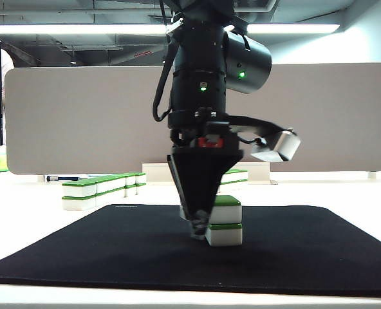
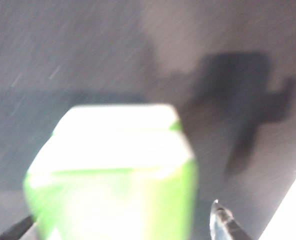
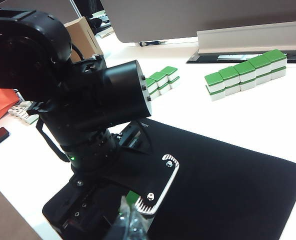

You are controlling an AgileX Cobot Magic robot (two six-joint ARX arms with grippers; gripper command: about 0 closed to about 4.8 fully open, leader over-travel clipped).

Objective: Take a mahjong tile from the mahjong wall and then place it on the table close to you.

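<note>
The jaws of the left gripper (image 1: 201,228) are released but closing again. In the left wrist view one dark fingertip (image 2: 222,220) sits clear of the green-and-white mahjong tile (image 2: 113,165), and the other tip also shows apart from it, so nothing is pinched. The tile looms large and blurred between them, which suggests the jaws hang low around it.

In the exterior view the gripper points straight down. Its tips are around the middle of the black mat (image 1: 319,251), tight against a two-high stack of tiles at its three o'clock. The upper tile (image 1: 226,210) lies askew on the lower tile (image 1: 224,235). Whether the tips touch the stack I cannot tell. A vertical approach probably keeps the fingers from knocking the stack sideways.

The mahjong wall (image 1: 103,187) lies on the white desk (image 1: 345,193) beyond the mat, at about ten o'clock from the jaws and well apart. A shorter row of tiles (image 3: 245,72) stands toward one o'clock, before the grey-beige divider panel (image 1: 81,116).

The right gripper is parked off to the side, its camera watching the left arm (image 3: 88,100). Its jaws are shut on nothing.

With the jaws closing again over the middle of the mat, this reads as straightening the placed tile, with a clean lift away still to come.
</note>
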